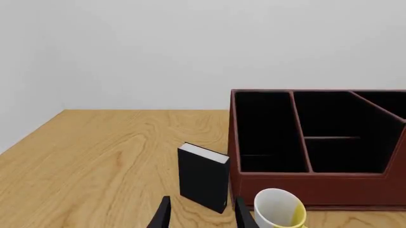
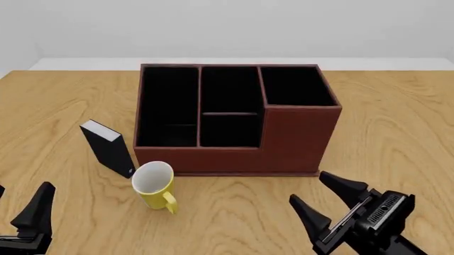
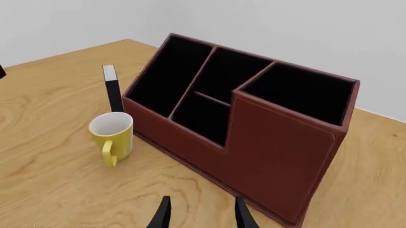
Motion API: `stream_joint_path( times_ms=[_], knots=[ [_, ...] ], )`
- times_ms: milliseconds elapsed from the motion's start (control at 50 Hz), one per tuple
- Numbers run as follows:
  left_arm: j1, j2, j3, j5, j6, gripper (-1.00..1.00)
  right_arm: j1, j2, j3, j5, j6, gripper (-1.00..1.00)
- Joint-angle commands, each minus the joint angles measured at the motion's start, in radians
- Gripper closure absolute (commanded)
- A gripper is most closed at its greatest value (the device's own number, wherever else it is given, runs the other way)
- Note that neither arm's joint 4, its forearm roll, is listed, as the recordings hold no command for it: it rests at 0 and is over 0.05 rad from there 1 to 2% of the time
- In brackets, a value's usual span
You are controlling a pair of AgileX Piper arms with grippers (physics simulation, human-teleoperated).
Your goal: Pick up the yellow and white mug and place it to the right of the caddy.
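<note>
Standing upright, the mug (image 2: 154, 185) is parked just beside the caddy (image 2: 234, 119), well left of the right gripper (image 2: 328, 193), whose jaws are spread with nothing held; same for the left gripper (image 1: 200, 212)

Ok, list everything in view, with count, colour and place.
mug: one, yellow outside, white inside, upright in front of the box's left corner.
box: one, reddish-brown with black compartments, centre of the table, taller section on its right.
black block: one, black with a white edge, standing just left of the box.
table: one, light wood.
left gripper: one, black, near left, open, empty.
right gripper: one, black, near right, open, empty.
</note>
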Motion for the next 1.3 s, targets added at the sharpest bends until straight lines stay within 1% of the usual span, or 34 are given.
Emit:
stream_joint_path(
  times_ms=[20, 80, 140, 280, 420, 580, 680, 740, 980, 1140, 1200, 1300],
  knots=[
    [0.000, 0.000, 0.000, 0.000, 0.000, -1.00, 0.039, 0.120, 0.000, -0.124, 0.004, -1.00],
    [0.000, 0.000, 0.000, 0.000, 0.000, -1.00, 0.054, 0.163, 0.000, -0.168, 0.000, -1.00],
    [0.000, 0.000, 0.000, 0.000, 0.000, -1.00, 0.067, 0.185, -0.001, -0.190, -0.002, -1.00],
    [0.000, 0.000, 0.000, 0.000, 0.000, -1.00, 0.081, 0.201, -0.011, -0.199, 0.004, -1.00],
    [0.000, 0.000, 0.000, 0.000, 0.000, -1.00, 0.121, 0.314, -0.035, -0.278, 0.007, -1.00],
    [0.000, 0.000, 0.000, 0.000, 0.000, -1.00, 0.149, 0.361, -0.065, -0.297, 0.014, -1.00],
    [0.000, 0.000, 0.000, 0.000, 0.000, -1.00, 0.170, 0.414, -0.098, -0.317, 0.008, -1.00],
    [0.000, 0.000, 0.000, 0.000, 0.000, -1.00, 0.177, 0.446, -0.110, -0.335, 0.014, -1.00],
    [0.000, 0.000, 0.000, 0.000, 0.000, -1.00, 0.207, 0.526, -0.184, -0.340, 0.023, -1.00],
    [0.000, 0.000, 0.000, 0.000, 0.001, -1.00, 0.230, 0.571, -0.236, -0.328, 0.022, -1.00],
    [0.000, 0.000, 0.000, 0.000, 0.000, -1.00, 0.241, 0.585, -0.253, -0.326, 0.013, -1.00],
    [0.000, 0.000, 0.000, 0.000, 0.000, -1.00, 0.252, 0.625, -0.279, -0.329, 0.016, -1.00]
  ],
)
